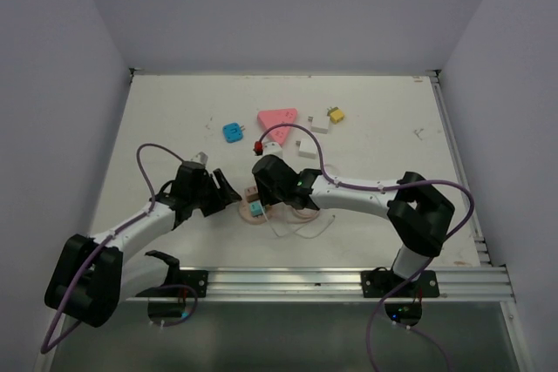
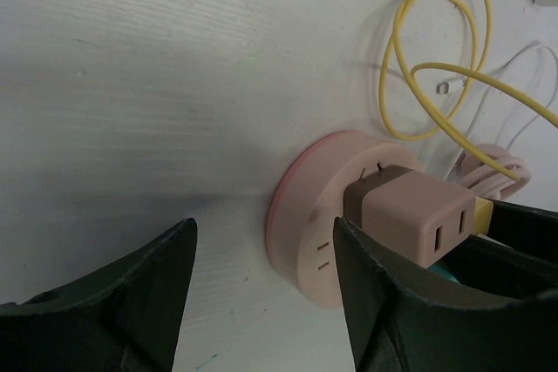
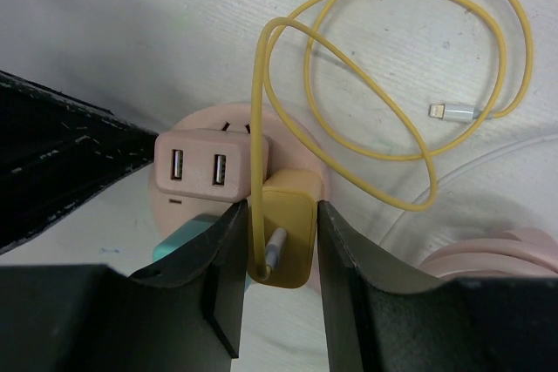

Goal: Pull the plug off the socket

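Socket [image 2: 323,215]: low round puck, pale pink with a deeper pink rim at its base. It lies flat on the white counter [image 1: 375,128], a little toward 6 o'clock from the counter's middle in the top view. Pairs of slots show on its bare face.

Yellow plug [image 3: 292,224]: small mustard-yellow block with rounded corners, seated at the socket's 4 o'clock edge as my right wrist camera sees it. A pale connector enters its face. From there the yellow cable [image 3: 506,50] climbs toward 12 o'clock and loops over the counter. It ends in a loose silver-tipped connector [image 3: 451,111] at about 2 o'clock of the plug.

Pink adapter [image 3: 205,163]: dusty-pink block with two USB ports, plugged into the same socket, just at 10 o'clock of the yellow plug.

Teal plug [image 3: 179,246]: only a corner shows, at 8 o'clock of the yellow plug, partly hidden behind my finger.

Right pincer [image 3: 282,206]: black fingers pressed against both flanks of the yellow plug, pinching it where it sits in the socket.

Left pincer [image 2: 263,224]: fingers spread wide with nothing held between them. It is at the socket's 10 o'clock in the top view. One fingertip stands just beside the socket's rim, and I cannot tell whether it touches.
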